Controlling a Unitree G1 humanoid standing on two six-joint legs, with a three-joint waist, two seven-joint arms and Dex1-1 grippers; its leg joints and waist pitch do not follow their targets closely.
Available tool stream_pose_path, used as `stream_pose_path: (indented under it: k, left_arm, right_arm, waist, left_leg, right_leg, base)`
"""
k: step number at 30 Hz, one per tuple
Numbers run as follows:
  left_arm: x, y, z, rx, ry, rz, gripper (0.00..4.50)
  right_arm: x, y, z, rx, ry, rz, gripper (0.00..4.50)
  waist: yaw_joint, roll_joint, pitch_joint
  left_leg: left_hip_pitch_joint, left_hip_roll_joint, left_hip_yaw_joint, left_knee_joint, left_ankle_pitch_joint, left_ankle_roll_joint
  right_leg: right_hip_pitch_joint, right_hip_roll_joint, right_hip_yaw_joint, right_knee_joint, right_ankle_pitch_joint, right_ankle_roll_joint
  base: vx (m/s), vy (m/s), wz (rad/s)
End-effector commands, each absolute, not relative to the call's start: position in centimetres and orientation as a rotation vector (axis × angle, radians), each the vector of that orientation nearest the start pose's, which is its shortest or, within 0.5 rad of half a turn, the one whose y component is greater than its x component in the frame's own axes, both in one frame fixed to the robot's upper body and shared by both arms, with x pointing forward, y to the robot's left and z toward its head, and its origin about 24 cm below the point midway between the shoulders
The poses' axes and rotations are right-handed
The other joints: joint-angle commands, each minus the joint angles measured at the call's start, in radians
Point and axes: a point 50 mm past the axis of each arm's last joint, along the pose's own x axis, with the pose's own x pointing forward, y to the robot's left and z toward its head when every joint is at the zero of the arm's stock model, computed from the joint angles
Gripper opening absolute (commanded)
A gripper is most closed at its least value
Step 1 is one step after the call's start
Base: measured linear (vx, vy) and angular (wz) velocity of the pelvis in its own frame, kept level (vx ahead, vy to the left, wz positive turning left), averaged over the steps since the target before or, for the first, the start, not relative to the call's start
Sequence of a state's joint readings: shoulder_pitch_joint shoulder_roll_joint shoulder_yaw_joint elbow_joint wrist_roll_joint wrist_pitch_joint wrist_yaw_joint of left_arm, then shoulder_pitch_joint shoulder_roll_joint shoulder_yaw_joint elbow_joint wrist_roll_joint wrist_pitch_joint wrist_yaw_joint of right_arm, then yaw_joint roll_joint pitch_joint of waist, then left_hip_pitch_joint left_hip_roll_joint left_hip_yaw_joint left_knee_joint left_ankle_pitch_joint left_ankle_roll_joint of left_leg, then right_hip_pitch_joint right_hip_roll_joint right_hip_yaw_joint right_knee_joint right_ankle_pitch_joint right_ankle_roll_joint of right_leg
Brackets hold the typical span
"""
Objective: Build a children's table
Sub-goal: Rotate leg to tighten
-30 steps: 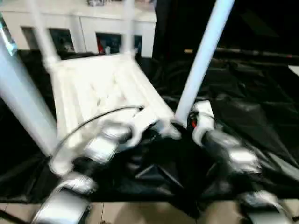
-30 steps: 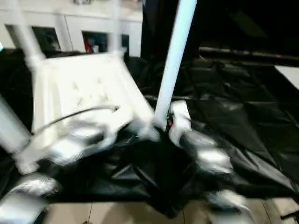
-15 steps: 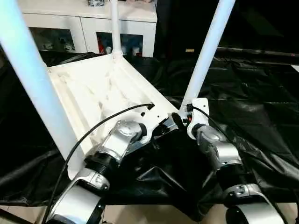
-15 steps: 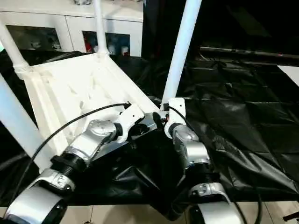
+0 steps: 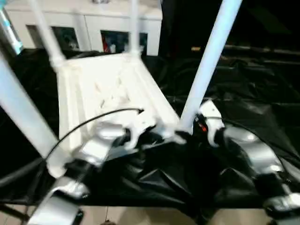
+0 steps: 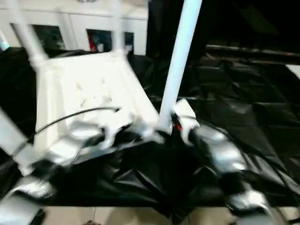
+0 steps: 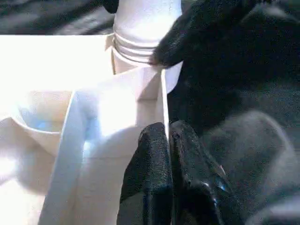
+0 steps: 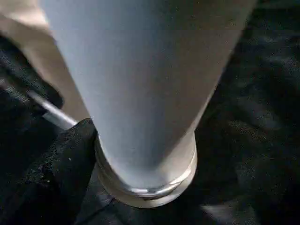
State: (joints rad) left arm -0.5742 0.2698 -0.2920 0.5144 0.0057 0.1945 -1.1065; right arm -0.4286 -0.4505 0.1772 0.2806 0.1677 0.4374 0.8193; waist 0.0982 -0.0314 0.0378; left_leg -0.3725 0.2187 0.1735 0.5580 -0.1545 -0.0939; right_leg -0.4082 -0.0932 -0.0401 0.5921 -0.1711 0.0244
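1. The children's table (image 5: 108, 89) lies upside down on the big tabletop draped in a black sheet (image 5: 253, 93), with its ribbed underside facing up.
2. Four white legs stand up from its corner sockets. Two are at the far end (image 5: 47, 37) (image 5: 133, 28), one is at the near left corner (image 5: 23, 112), and one is at the near right corner (image 5: 206, 70).
3. The left pincer (image 7: 168, 129) is at the near edge of the table, just beside the near right corner socket. Its two black fingers are pressed together on the thin white rim wall, which runs down into the seam between them.
4. The right pincer (image 5: 191, 132) is at the foot of the near right leg, where the leg enters its socket. It stands wide open about the leg, and one finger (image 8: 65, 164) lies against the ringed collar.
5. A black cable (image 5: 93, 119) arches over the left forearm.
6. A white cabinet (image 5: 84, 23) with open compartments stands beyond the tabletop.
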Motion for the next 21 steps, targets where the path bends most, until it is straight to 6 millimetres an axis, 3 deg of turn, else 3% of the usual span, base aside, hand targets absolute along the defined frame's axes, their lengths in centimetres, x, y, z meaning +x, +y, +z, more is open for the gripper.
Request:
stream_pose_path:
  k: [1, 4, 7, 10, 21]
  left_arm:
    - [30.6, 9.6, 5.3, 0.291, 0.385, -1.389, 0.0]
    - [30.4, 9.8, 5.3, 0.285, 0.389, -1.405, 0.0]
    - [29.9, 10.1, 5.5, 0.27, 0.393, -1.441, 0.0]
    - [29.7, 10.2, 5.5, 0.27, 0.394, -1.448, 0.0]
    - [29.6, 10.2, 5.5, 0.276, 0.403, -1.449, 0.0]
  right_arm:
    - [30.4, -17.7, 6.8, -0.232, 0.461, 0.908, 4.44]
    - [30.0, -17.4, 6.8, -0.229, 0.468, 0.963, 4.44]
    - [29.7, -16.9, 6.8, -0.187, 0.466, 1.014, 4.44]
    - [29.8, -16.7, 6.9, -0.178, 0.458, 1.021, 4.44]
    - [29.4, -16.3, 6.4, -0.145, 0.46, 1.045, 3.47]
  waist:
    - [-0.003, -0.011, -0.055]
    - [-0.002, -0.018, -0.054]
    - [-0.003, -0.015, -0.054]
    - [-0.004, -0.014, -0.054]
    - [-0.003, -0.012, -0.057]
  left_leg:
    - [0.009, 0.006, 0.014, -0.057, -0.244, 0.035]
    - [0.009, 0.005, 0.015, -0.057, -0.254, 0.033]
    - [0.009, 0.006, 0.013, -0.057, -0.259, 0.028]
    - [0.01, 0.006, 0.014, -0.057, -0.245, 0.026]
    - [0.01, 0.003, 0.014, -0.052, -0.219, 0.03]
  right_leg:
    - [0.046, -0.027, 0.023, -0.062, -0.18, -0.198]
    - [0.046, -0.028, 0.023, -0.064, -0.208, -0.193]
    - [0.045, -0.031, 0.023, -0.064, -0.239, -0.186]
    - [0.043, -0.028, 0.023, -0.061, -0.212, -0.193]
    - [0.048, -0.027, 0.022, -0.055, -0.163, -0.207]
  base:
    - [0.0, 0.0, 0.0]
    - [0.0, 0.0, 0.0]
    - [0.0, 0.0, 0.0]
    - [0.0, 0.0, 0.0]
    - [0.0, 0.0, 0.0]
